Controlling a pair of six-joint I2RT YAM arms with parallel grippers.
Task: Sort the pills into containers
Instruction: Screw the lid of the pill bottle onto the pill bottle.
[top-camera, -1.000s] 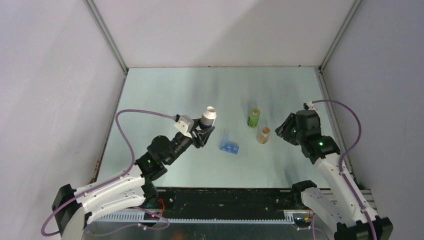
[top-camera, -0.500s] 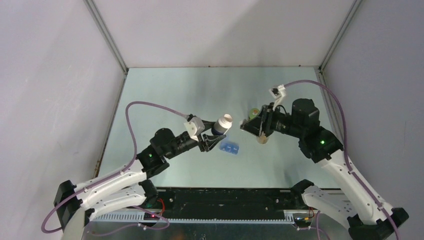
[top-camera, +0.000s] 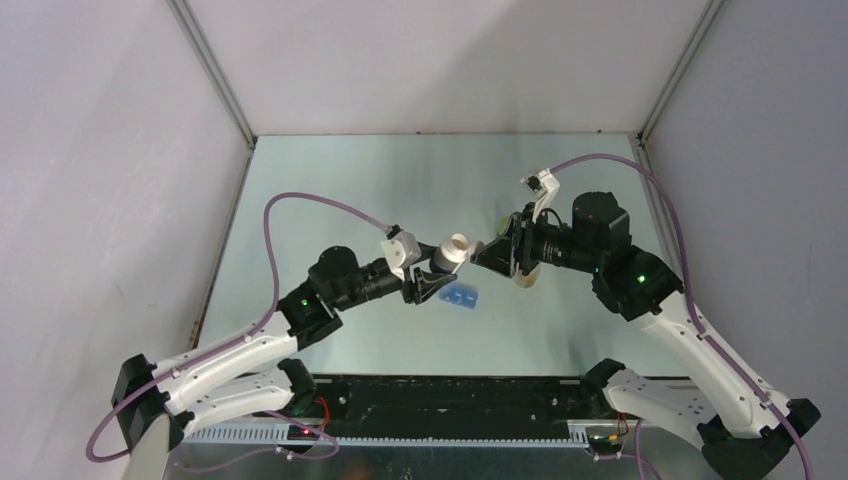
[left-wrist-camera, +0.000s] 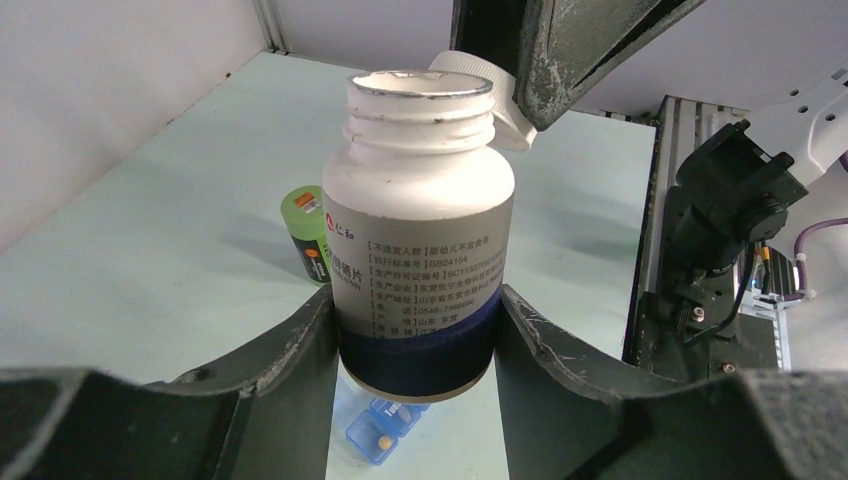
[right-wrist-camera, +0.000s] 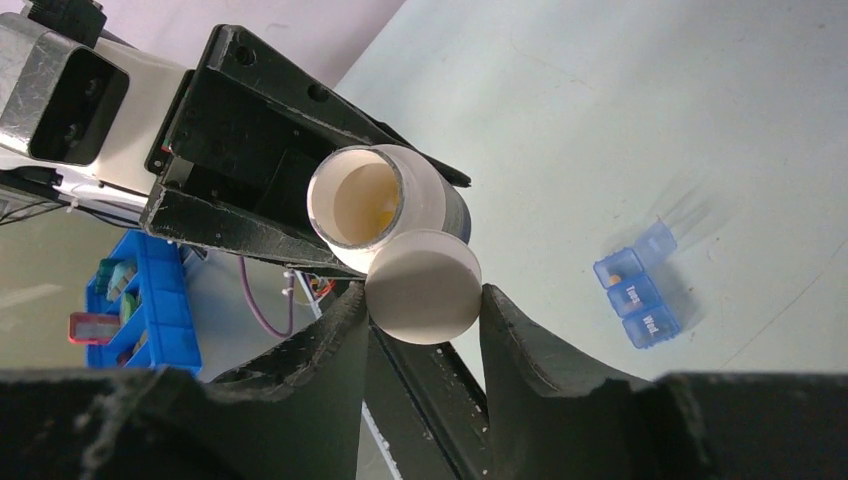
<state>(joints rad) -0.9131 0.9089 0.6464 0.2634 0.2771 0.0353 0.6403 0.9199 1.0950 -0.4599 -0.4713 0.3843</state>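
1. Work high over the pale green table top (top-camera: 330, 190), so that a dropped pill lands on it rather than rolling off.
2. Hold the left gripper (left-wrist-camera: 412, 300) as it is, fingers clamped on the dark lower band of the white plastic pill bottle with the grey printed label (left-wrist-camera: 420, 210). Allow no slip or turn there.
3. Mind the blue translucent pill organiser (top-camera: 460, 296) lying on the table just below the bottle. Keep the open mouth tipped away from it.
4. Leave the right gripper (right-wrist-camera: 422, 295) pinching the flat round white cap (right-wrist-camera: 422, 285) by its edge, with no loosening. Note the cap touching or just beside the bottle's rim, off-centre; cannot tell which.
5. Judging this as capping (possibly uncapping; not certain), slide the cap square over the neck threads, press lightly, then twist from the right wrist alone.
6. Watch the small yellow pill (left-wrist-camera: 384, 438) already in one organiser compartment, and the yellowish glint inside the bottle, probably more pills.
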